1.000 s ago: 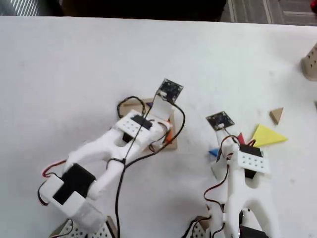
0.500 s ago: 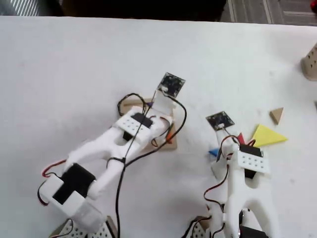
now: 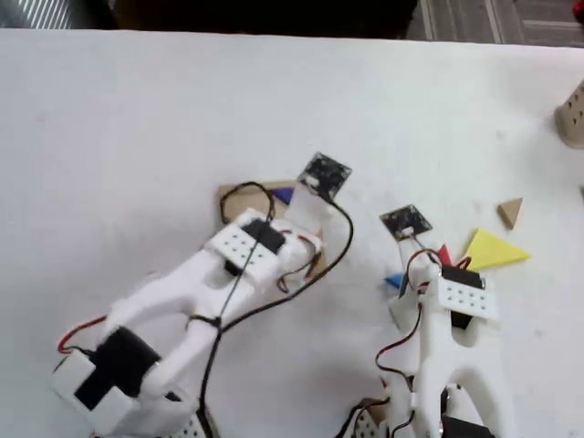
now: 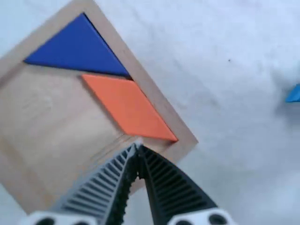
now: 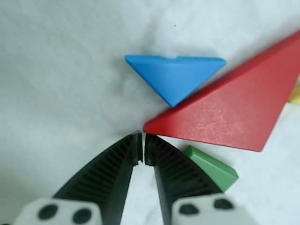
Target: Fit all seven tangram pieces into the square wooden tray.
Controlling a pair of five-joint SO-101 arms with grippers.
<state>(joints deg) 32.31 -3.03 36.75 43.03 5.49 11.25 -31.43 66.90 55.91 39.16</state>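
Observation:
The square wooden tray (image 4: 44, 122) holds a dark blue triangle (image 4: 77, 47) in one corner and an orange parallelogram (image 4: 129, 107) along the adjoining rim. My left gripper (image 4: 137, 150) hangs shut and empty over the tray's edge, just off the parallelogram. In the high view the left arm (image 3: 242, 246) covers most of the tray (image 3: 228, 195). My right gripper (image 5: 142, 138) is shut, its tips beside the corner of a red triangle (image 5: 229, 112). A light blue triangle (image 5: 174, 75) lies just beyond, and a green piece (image 5: 211, 166) beside one finger.
To the right of the right arm (image 3: 453, 297) lie a yellow triangle (image 3: 495, 248) and a small tan triangle (image 3: 510, 212). A wooden object (image 3: 573, 114) stands at the far right edge. White tabletop stretches open at the left and back.
The left arm has shifted slightly toward the near side, uncovering more of the dark blue triangle. The right arm has not moved.

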